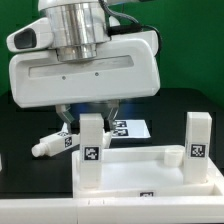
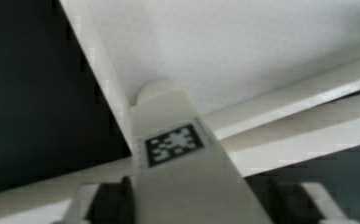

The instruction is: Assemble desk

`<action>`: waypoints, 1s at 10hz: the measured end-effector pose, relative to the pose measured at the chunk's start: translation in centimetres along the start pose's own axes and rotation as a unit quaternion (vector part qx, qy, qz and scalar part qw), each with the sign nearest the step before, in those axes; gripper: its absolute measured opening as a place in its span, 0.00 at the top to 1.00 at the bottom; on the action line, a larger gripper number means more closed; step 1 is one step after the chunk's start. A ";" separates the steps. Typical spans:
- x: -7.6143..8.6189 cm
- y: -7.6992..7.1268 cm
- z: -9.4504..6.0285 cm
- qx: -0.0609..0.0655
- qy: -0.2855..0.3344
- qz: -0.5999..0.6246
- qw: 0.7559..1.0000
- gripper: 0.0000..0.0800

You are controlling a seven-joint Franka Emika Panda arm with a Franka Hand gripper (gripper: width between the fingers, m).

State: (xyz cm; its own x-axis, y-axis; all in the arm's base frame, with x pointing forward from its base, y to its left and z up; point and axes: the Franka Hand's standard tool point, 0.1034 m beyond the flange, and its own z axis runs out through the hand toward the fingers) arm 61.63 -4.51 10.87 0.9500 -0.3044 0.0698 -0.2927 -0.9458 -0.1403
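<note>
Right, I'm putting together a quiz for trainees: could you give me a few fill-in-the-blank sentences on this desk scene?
The leg under the fingers and the leg at the exterior view's right both stand ___. The third leg lies on the ___ table. The tabletop panel is coloured ___.
Missing: upright; black; white.

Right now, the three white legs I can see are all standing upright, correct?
No. Only two stand upright: the middle leg and the leg at the exterior view's right. The third leg lies flat on the black table, as that view shows.
</note>
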 end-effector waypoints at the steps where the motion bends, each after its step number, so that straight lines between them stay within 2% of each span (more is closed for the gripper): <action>1: 0.1 0.3 0.0 -0.001 0.001 0.053 0.999 0.63; 2: 0.2 0.4 -0.1 -0.001 0.002 0.110 0.994 0.64; 3: 0.1 0.3 -0.1 -0.002 0.002 0.213 0.977 0.64; 4: -0.1 -0.2 0.0 0.000 0.000 0.312 0.950 0.64; 7: 0.4 -0.8 -0.2 0.033 -0.011 0.493 0.869 0.64; 9: 0.3 -0.9 0.0 0.032 -0.014 0.534 0.845 0.64; 10: 0.2 -0.9 0.0 0.031 -0.014 0.528 0.848 0.64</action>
State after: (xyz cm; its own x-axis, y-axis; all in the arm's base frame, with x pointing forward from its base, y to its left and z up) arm 62.14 -3.71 11.01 0.1631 -0.9751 -0.1506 -0.9769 -0.1383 -0.1626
